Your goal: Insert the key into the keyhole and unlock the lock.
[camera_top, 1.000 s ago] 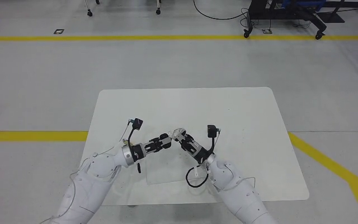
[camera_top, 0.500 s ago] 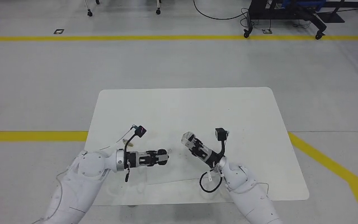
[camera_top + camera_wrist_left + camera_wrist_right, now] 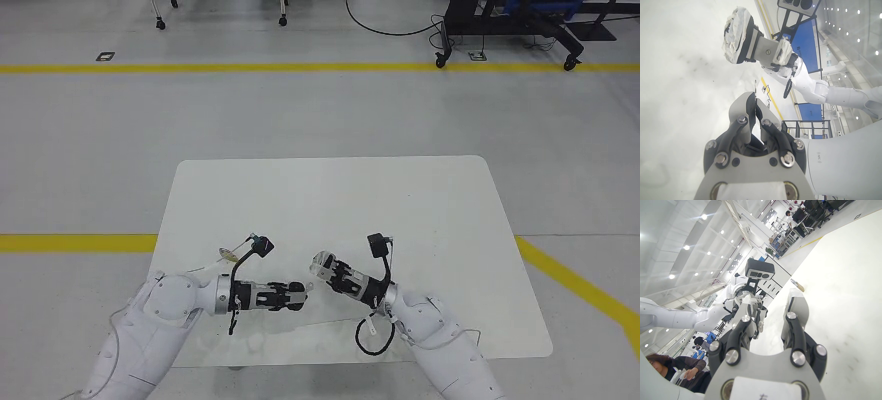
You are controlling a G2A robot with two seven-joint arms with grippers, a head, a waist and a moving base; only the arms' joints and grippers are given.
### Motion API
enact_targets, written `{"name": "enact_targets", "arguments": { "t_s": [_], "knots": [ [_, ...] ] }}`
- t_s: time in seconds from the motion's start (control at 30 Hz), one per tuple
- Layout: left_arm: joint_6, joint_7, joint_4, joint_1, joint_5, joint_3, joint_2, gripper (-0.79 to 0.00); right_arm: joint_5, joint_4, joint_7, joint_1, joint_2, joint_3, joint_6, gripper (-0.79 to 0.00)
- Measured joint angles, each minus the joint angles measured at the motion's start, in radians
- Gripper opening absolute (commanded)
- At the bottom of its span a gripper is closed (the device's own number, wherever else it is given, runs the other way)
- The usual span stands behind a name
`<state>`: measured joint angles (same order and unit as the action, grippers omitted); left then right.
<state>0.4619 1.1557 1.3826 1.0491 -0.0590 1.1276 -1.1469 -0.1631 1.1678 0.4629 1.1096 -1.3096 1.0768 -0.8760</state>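
White table [image 3: 440,200] stands on a pale floor [image 3: 100,150] with yellow lines [image 3: 300,68]. Both arms hang low over the near part of the table. Their tips point at each other with a small gap between.

The left jaws are pinched tight on the key [image 3: 755,87]. Just a thin bit of flat metal sticks out past the tips, up off the table. The right jaws are spread wide with nothing in them. Their pads [image 3: 734,45] are wrapped in something white.

A little brass thing with a silver end lies flat on the table. It looks like the lock [image 3: 798,285]. It sits near the left arm [image 3: 190,300], apart from both jaws, and nothing touches it.

So I think the key is ready but the lock is not. The key has not gone in yet. Next, the free right jaws likely need to go over to the left tips and take hold of the key. The key is thin, so it must line up well.
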Motion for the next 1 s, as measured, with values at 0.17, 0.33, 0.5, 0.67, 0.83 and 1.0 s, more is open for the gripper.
{"name": "enact_targets", "arguments": {
  "t_s": [0.17, 0.33, 0.5, 0.67, 0.83, 1.0],
  "knots": [
    [-0.003, -0.001, -0.005, -0.005, -0.012, -0.006, 0.002, -0.785, -0.007, 0.011, 0.033, 0.001, 0.005, -0.005, 0.026, -0.477],
    [-0.001, -0.001, -0.019, -0.014, -0.019, -0.011, 0.005, -0.785, -0.001, 0.018, 0.059, 0.0, 0.008, -0.014, 0.034, -0.523],
    [-0.006, -0.009, -0.029, -0.026, -0.012, -0.02, 0.007, -0.785, 0.03, 0.014, 0.088, -0.005, 0.011, -0.021, 0.031, -0.563],
    [-0.01, -0.018, -0.039, -0.038, -0.011, -0.03, 0.007, -0.785, 0.056, 0.005, 0.116, -0.012, 0.014, -0.028, 0.03, -0.613],
    [-0.009, -0.024, -0.05, -0.049, -0.011, -0.04, 0.008, -0.785, 0.068, 0.002, 0.145, -0.015, 0.018, -0.035, 0.041, -0.785],
    [-0.007, -0.03, -0.055, -0.056, -0.009, -0.048, 0.009, -0.785, 0.066, 0.004, 0.148, -0.016, 0.021, -0.038, 0.043, -0.785]
  ]
}}
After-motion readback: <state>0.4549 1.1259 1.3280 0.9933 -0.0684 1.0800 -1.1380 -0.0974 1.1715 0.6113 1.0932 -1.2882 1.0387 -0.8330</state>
